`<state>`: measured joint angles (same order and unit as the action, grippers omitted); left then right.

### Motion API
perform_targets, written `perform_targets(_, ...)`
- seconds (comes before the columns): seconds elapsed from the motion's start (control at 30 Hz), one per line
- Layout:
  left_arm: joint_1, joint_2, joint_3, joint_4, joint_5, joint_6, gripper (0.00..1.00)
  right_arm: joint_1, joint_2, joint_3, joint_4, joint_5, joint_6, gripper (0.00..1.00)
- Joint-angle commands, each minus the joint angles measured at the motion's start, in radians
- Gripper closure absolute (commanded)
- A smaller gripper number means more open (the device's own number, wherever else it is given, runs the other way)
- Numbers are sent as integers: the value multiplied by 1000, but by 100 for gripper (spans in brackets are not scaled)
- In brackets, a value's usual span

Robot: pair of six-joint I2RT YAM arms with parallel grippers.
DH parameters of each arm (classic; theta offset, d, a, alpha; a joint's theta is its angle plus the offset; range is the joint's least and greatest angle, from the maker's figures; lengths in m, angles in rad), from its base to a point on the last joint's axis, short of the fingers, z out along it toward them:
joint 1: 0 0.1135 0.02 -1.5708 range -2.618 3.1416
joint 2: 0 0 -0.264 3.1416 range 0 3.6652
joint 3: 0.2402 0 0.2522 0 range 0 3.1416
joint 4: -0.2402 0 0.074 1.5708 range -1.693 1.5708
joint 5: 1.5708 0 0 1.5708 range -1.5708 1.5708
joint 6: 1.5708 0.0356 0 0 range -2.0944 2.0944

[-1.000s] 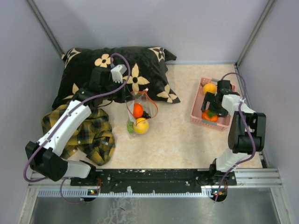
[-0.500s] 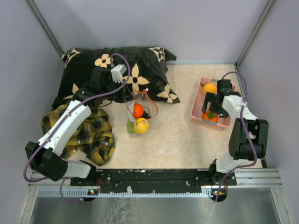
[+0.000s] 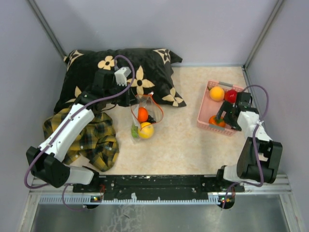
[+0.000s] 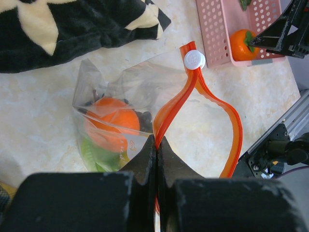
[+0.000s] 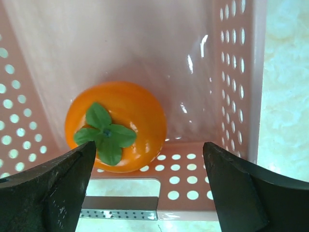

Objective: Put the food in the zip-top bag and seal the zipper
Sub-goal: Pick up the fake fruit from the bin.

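The left gripper (image 4: 157, 147) pinches the red-orange zipper (image 4: 193, 94) of the zip-top bag (image 4: 113, 79), while the right gripper (image 5: 148, 152) hangs spread wide above a leaf-topped orange (image 5: 128, 113) in the pink basket (image 5: 236, 72).

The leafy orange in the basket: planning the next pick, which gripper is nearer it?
Right. The right gripper hangs open just above the orange; the left gripper, shut on the zipper, is far off to its left.
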<state>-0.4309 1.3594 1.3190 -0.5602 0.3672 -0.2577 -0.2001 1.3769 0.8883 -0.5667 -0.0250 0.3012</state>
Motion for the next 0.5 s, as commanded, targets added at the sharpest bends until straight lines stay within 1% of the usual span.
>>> perform_targets(0.0, 5, -13, -4, 36, 24, -6, 100, -7, -42, -22, 87, -45, 31, 8)
perform_targets(0.2, 5, -13, -6, 36, 23, -5, 100, -7, 19, -47, 130, -101, 41, 9)
perform_targets(0.37, 5, -13, -6, 37, 25, -6, 100, -7, 57, -57, 165, -115, 41, 9)
perform_targets(0.47, 4, -13, -5, 37, 27, -6, 100, -6, 88, -62, 187, -148, 37, 12)
